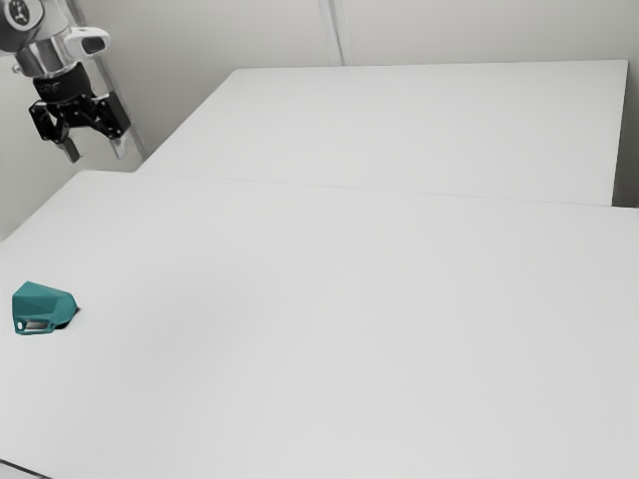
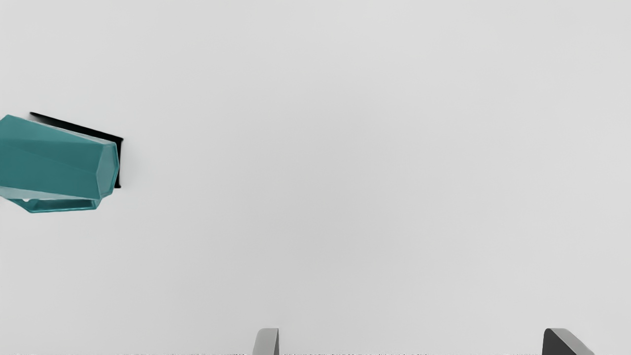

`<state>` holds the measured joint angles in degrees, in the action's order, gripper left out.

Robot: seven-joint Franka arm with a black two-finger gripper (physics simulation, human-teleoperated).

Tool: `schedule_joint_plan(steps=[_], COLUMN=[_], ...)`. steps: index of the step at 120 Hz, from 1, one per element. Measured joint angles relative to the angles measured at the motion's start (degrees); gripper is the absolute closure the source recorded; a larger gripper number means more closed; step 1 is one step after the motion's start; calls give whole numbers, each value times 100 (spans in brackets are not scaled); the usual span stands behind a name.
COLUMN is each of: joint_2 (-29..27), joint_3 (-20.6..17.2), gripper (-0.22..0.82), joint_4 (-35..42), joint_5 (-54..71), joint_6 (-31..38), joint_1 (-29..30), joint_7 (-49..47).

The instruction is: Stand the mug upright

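The teal, faceted, prob. ceramic mug [image 2: 52, 162] is tipped on its side on the smooth white surface [image 1: 349, 329], w/ its angular handle [image 2: 64, 211] at one flank. The gripper [image 1: 96, 152] is poised well above, spread wide, w/ nothing gripped. The mug's judged stiff, lightish, slick & chip-prone; best pinched gently across opp. body facets, clear of the handle.

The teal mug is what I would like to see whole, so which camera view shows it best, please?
The exterior view: the mug lies on its side there, whole, though small. The wrist view shows its faceted wall and handle larger, but the picture's edge cuts one end off.
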<state>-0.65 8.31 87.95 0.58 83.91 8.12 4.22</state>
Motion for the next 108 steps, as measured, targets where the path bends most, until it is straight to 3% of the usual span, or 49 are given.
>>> schedule_joint_plan(steps=[23,62,108], joint_2=[-380,-440,-150], joint_3=[4,4,130], gripper=[2,2,2], joint_4=[938,1671,2034], joint_5=[-171,-1200,-2741], joint_6=[714,1861,2234], joint_1=[911,2179,3534], joint_7=[536,2097,4692])
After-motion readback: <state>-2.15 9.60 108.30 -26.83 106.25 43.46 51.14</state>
